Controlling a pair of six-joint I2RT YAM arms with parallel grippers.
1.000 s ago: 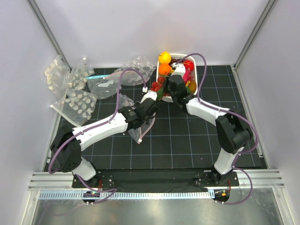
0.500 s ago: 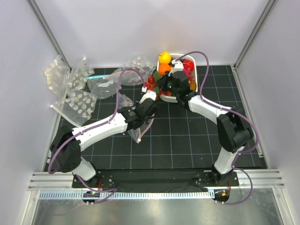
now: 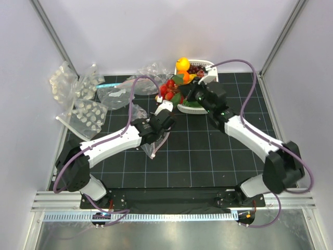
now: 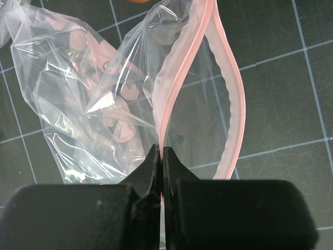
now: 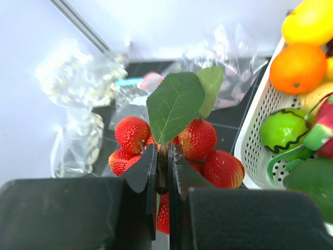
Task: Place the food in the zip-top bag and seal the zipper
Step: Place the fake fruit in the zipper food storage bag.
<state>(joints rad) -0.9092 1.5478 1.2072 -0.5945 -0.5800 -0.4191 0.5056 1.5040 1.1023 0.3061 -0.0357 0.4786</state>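
**A:** Strawberries (image 5: 200,140): position?

**B:** Off the mat (image 3: 208,151), hanging from the right gripper (image 5: 162,156). The jaws are almost closed, with only the bunch's thin stem pinched between them. Two green leaves (image 5: 177,104) stand above the berries. In the top view the bunch is just left of the basket (image 5: 252,135), over the far part of the mat.

**A:** Bag?

**B:** The bag (image 4: 99,99) is on the mat, nearer the arm bases than the bunch and apart from it. It is clear and crumpled, with pale dots. The near lip of the zipper (image 4: 182,62) runs straight into the left gripper (image 4: 160,156), whose jaws are pressed together on it. The far lip bows away to the right, so the mouth gapes.

**A:** Basket contents?

**B:** In the right wrist view there is an orange (image 5: 297,67), a yellow fruit (image 5: 312,21) above it and a green round fruit (image 5: 278,130) against the wall. A pink-red fruit (image 5: 323,122) with green tips sits at the frame edge, mostly cut off.

**A:** Anything else on the mat?

**B:** Spare bags (image 3: 83,112) are piled at the far left, well apart from both grippers.
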